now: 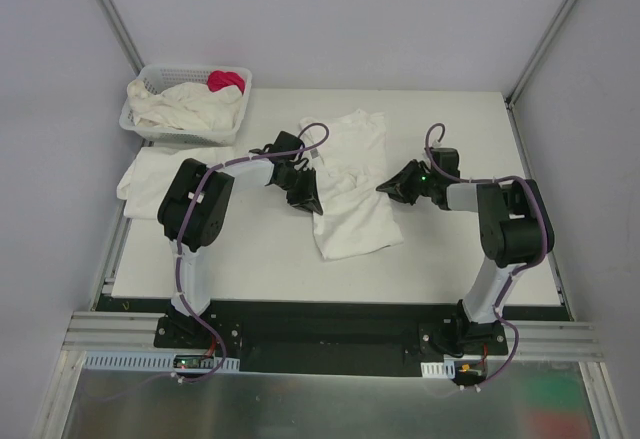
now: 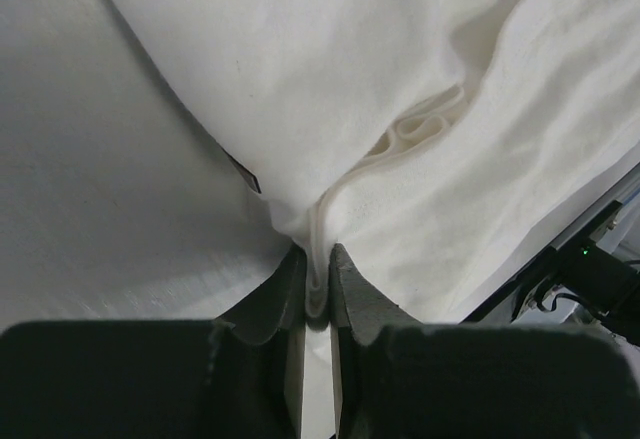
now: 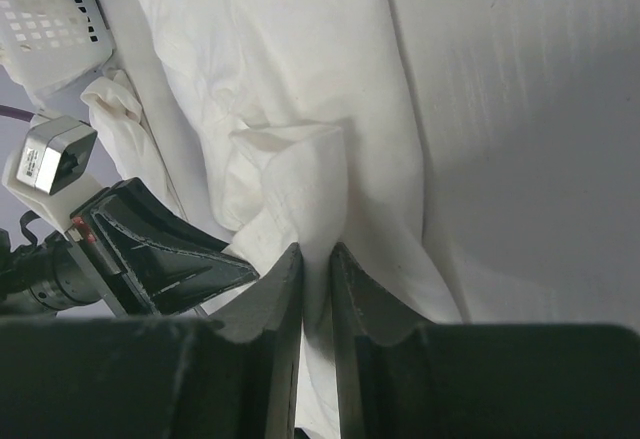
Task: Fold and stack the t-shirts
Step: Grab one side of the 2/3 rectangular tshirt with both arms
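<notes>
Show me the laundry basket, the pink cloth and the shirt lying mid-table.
laundry basket (image 1: 178,135), top external view, front lattice wall.
pink cloth (image 1: 226,81), top external view, its bunched middle.
mid-table shirt (image 1: 352,221), top external view, lower body panel.

A flat white rectangular desk (image 1: 450,259) is sitting between pale lilac-grey panel walls (image 1: 330,19). Slanted silver metal posts (image 1: 110,14) are rising at its back corners. Soft, even light is falling across it, and a silver aluminium rail (image 1: 110,334) is running along its near edge.
</notes>
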Action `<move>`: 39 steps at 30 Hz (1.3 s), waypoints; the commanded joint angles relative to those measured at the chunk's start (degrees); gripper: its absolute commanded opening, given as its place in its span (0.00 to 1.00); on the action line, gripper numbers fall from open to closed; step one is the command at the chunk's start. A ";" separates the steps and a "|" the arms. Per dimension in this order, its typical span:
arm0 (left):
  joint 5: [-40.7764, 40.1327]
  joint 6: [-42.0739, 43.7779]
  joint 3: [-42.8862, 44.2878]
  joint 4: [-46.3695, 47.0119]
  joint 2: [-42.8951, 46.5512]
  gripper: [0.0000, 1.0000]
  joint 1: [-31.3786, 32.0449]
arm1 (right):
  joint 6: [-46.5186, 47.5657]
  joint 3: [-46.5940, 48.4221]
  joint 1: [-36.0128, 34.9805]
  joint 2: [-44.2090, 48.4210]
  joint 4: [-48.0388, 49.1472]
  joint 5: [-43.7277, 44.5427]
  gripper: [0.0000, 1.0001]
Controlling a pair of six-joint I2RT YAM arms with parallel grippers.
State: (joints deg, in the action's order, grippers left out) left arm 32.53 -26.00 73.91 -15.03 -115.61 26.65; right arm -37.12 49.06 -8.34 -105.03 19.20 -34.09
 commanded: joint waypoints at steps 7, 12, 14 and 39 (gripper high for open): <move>-2.56 1.56 5.98 -4.66 4.25 0.05 0.50 | -0.49 -0.28 -1.15 -1.31 3.03 -1.33 0.10; -3.18 1.92 7.04 -7.03 5.22 0.05 0.50 | -0.76 -0.89 -1.33 -0.96 3.30 -1.07 0.01; -3.09 1.74 6.60 -7.56 6.09 0.06 0.50 | -0.76 -1.16 -1.24 -0.70 3.30 -0.98 0.01; -4.14 3.41 7.90 -9.05 10.05 0.10 2.61 | -3.22 -4.32 -2.03 2.99 7.43 -0.72 0.01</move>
State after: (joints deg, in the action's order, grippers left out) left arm 29.39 -24.38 78.22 -22.22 -109.58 28.88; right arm -40.07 44.29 -9.69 -103.92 24.12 -33.93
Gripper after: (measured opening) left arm 0.099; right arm 0.018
